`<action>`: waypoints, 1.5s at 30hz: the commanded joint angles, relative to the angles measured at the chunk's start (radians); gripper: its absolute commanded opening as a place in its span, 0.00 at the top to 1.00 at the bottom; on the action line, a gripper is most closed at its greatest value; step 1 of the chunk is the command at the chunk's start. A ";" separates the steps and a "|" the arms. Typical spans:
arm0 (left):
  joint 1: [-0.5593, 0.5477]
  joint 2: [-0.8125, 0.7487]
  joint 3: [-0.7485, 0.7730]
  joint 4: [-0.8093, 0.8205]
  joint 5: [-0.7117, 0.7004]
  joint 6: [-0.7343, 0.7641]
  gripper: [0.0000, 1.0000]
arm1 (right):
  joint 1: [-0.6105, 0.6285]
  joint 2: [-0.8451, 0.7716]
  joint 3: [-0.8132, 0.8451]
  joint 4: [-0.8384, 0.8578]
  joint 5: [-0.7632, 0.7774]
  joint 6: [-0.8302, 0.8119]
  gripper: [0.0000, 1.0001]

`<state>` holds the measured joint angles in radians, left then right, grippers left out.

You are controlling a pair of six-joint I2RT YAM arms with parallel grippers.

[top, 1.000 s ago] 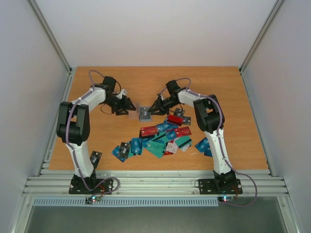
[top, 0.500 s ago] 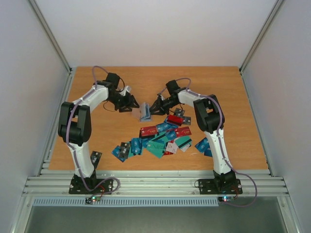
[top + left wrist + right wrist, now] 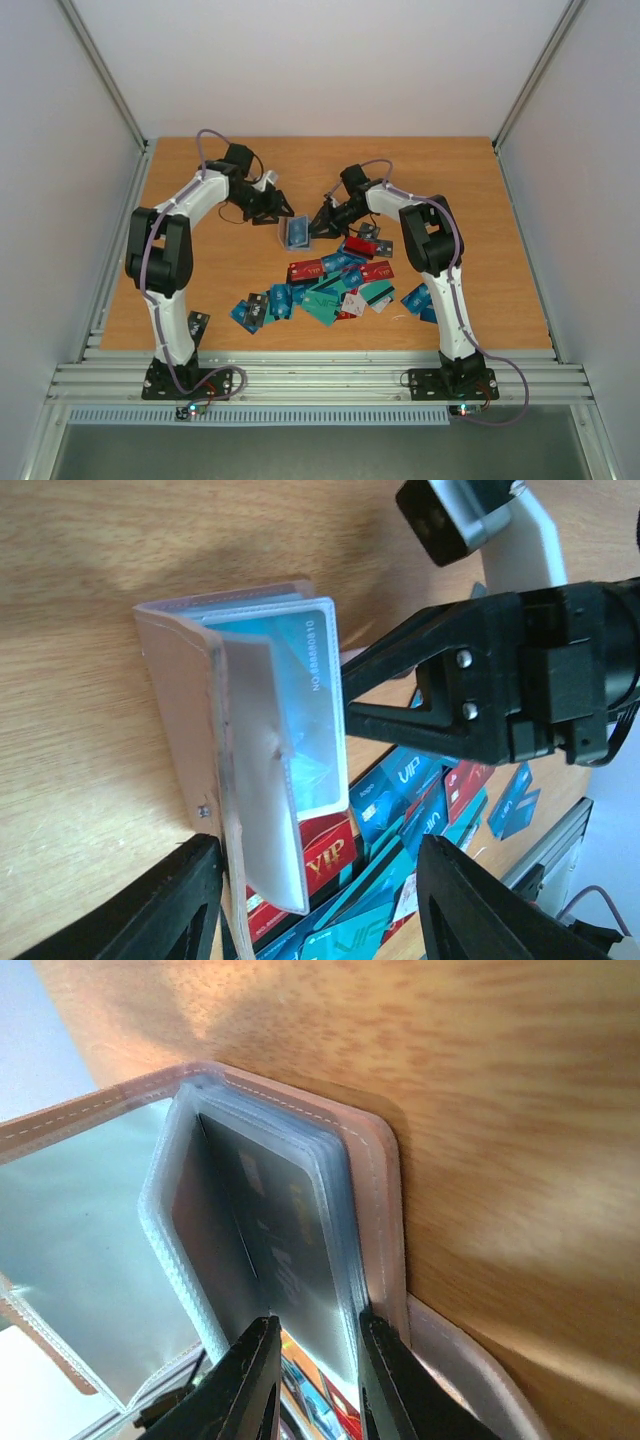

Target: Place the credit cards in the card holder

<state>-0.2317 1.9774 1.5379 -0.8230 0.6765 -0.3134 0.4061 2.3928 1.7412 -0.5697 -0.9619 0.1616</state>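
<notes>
Now, card holder [image 3: 295, 232]: open and lying on the table [image 3: 210, 270] with its left cover raised, between the two grippers, just beyond the heap of loose cards.
Covers: tan outside. In the left wrist view one cover faces left, and a bundle of clear pockets fans out from it.
Teal card [image 3: 315, 715]: inside the outermost clear pocket, with a row of digits printed along one edge.
Right gripper [image 3: 315, 1328]: closed on the card holder. Its two fingers clamp the bundle of clear pockets from both sides, and a dark card shows within the bundle.
Left gripper [image 3: 315, 860]: jaws spread wide, gripping nothing. The holder's near end lies between the fingers. One finger seems to sit just beside the tan cover, but whether it touches cannot be told from this angle.
Credit cards [image 3: 335, 285]: a loose, overlapping heap of red, blue, teal and white cards, flat on the table on the near side of the holder, closer to the right arm.
Red card [image 3: 325, 855]: marked "VIP", lying flat just past the holder's near end in the left wrist view.
Blue cards [image 3: 418, 298]: at the heap's right edge, beside the right arm.
Single dark card [image 3: 197, 325]: well apart from the heap, beside the left arm near the table's front edge.
</notes>
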 commanded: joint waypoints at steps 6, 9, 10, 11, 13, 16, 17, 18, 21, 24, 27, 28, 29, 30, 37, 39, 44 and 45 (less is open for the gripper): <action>-0.038 0.074 0.121 -0.049 0.032 0.016 0.47 | 0.007 -0.054 0.008 -0.146 0.115 -0.010 0.76; -0.048 0.089 0.140 -0.060 0.032 0.016 0.47 | 0.006 -0.058 0.052 -0.196 0.132 -0.024 0.75; -0.051 0.094 0.147 -0.063 0.032 0.016 0.47 | 0.007 -0.058 0.065 -0.213 0.141 -0.032 0.75; -0.054 0.097 0.153 -0.066 0.032 0.016 0.47 | 0.007 -0.060 0.077 -0.231 0.152 -0.038 0.75; -0.059 0.102 0.160 -0.068 0.032 0.015 0.48 | 0.005 -0.062 0.096 -0.260 0.171 -0.047 0.75; -0.065 0.113 0.167 -0.063 0.031 0.007 0.49 | 0.005 -0.067 0.101 -0.279 0.181 -0.042 0.74; -0.066 0.115 0.169 -0.059 0.031 0.002 0.50 | 0.005 -0.072 0.102 -0.282 0.182 -0.042 0.74; -0.068 0.120 0.172 -0.056 0.031 0.000 0.50 | 0.005 -0.076 0.103 -0.287 0.189 -0.042 0.73; -0.074 0.128 0.185 -0.050 0.032 -0.012 0.51 | 0.000 -0.093 0.110 -0.307 0.209 -0.051 0.73; -0.084 0.140 0.197 -0.049 0.034 -0.020 0.53 | -0.012 -0.118 0.108 -0.318 0.221 -0.057 0.73; -0.098 0.154 0.212 -0.051 0.031 -0.028 0.55 | -0.027 -0.142 0.100 -0.319 0.220 -0.060 0.73; -0.104 0.158 0.217 -0.051 0.030 -0.030 0.55 | -0.031 -0.147 0.096 -0.317 0.219 -0.060 0.73; -0.109 0.163 0.222 -0.049 0.027 -0.031 0.55 | -0.034 -0.155 0.093 -0.315 0.217 -0.060 0.74; -0.114 0.167 0.223 -0.048 0.025 -0.033 0.55 | -0.036 -0.160 0.090 -0.313 0.214 -0.062 0.73; -0.130 0.191 0.174 0.052 0.030 -0.056 0.65 | -0.050 -0.176 0.081 -0.310 0.191 -0.056 0.74; -0.130 0.203 0.159 0.079 0.041 -0.066 0.69 | -0.054 -0.184 0.074 -0.308 0.186 -0.053 0.74; -0.130 0.221 0.110 0.146 0.051 -0.094 0.88 | -0.062 -0.198 0.057 -0.296 0.161 -0.045 0.74; -0.130 0.225 0.103 0.157 0.052 -0.099 0.93 | -0.062 -0.200 0.055 -0.294 0.156 -0.044 0.74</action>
<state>-0.3595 2.1666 1.6783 -0.7574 0.7074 -0.3885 0.3550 2.2463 1.8091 -0.8669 -0.7689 0.1143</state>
